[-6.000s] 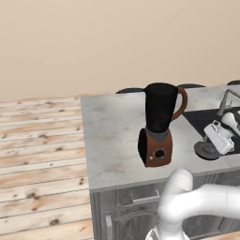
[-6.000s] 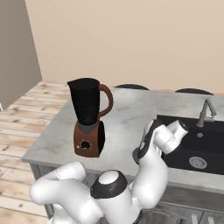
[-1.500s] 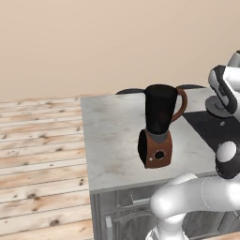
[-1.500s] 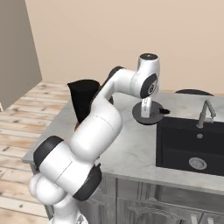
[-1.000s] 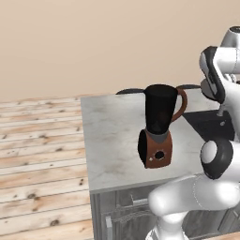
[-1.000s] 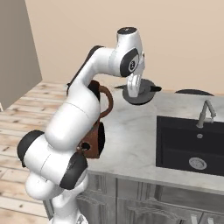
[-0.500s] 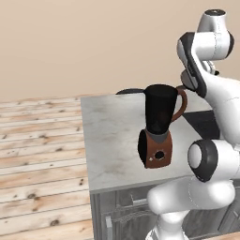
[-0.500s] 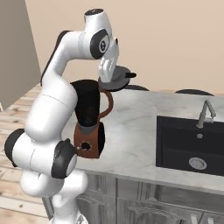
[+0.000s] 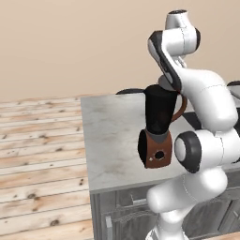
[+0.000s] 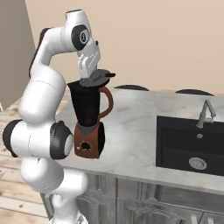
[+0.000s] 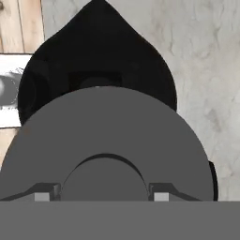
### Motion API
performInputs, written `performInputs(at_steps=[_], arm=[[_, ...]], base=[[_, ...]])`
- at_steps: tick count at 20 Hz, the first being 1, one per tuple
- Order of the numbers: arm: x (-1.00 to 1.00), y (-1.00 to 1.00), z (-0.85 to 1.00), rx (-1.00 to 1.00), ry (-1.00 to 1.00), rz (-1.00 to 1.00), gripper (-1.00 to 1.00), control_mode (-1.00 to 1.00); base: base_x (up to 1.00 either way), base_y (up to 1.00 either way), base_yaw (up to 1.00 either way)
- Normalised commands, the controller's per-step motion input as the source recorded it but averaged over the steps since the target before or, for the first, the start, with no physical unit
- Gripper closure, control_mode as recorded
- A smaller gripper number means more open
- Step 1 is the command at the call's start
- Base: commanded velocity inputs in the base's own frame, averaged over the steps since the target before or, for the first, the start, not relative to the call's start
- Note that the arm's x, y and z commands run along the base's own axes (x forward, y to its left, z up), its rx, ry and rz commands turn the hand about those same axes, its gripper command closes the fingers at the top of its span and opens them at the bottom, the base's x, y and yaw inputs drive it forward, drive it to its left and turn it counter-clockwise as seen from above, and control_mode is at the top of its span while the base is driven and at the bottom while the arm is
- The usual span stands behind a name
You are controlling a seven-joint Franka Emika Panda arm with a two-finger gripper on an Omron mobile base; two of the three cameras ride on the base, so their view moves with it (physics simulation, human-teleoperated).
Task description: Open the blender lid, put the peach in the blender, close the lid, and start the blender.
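Left base view: the blender (image 9: 158,129) stands near the front edge of the marbled grey bench (image 9: 112,136), glossy black tapered jar on a reddish-brown base, with the arm bent over its rim. Right base view: the hand (image 10: 90,75) pinches the blender lid (image 10: 97,78), a flat dark grey disc, just above the mouth, probably to cap it. Hand view: 2 fingertips (image 11: 44,193) flank the lid's raised centre.

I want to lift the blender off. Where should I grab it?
Take the blender by its curved handle, coming from the sink side. The handle loops out from the jar, leaving a gap for fingers; the jar is wide and tapered, harder to grip.
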Motion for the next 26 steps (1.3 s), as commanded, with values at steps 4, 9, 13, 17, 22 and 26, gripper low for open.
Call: performInputs(at_steps=[4, 9, 13, 17, 22, 26], arm=[[0.26, 0.51, 0.0, 0.0, 0.06, 0.0, 1.0, -1.0], [0.08, 0.26, -0.06, 0.0, 0.0, 0.0, 1.0, -1.0], [0.08, 0.16, -0.18, 0.0, 0.0, 0.0, 1.0, -1.0], [0.15, 0.0, -0.22, 0.04, 0.0, 0.0, 1.0, -1.0], [0.06, -0.02, -0.22, 0.09, -0.03, 0.0, 1.0, -1.0], [-0.19, -0.03, -0.14, 0.11, -0.08, 0.0, 1.0, -1.0]], base=[[0.0, 0.0, 0.0], [0.0, 0.0, 0.0], [0.0, 0.0, 0.0], [0.0, 0.0, 0.0], [0.0, 0.0, 0.0], [0.0, 0.0, 0.0]])
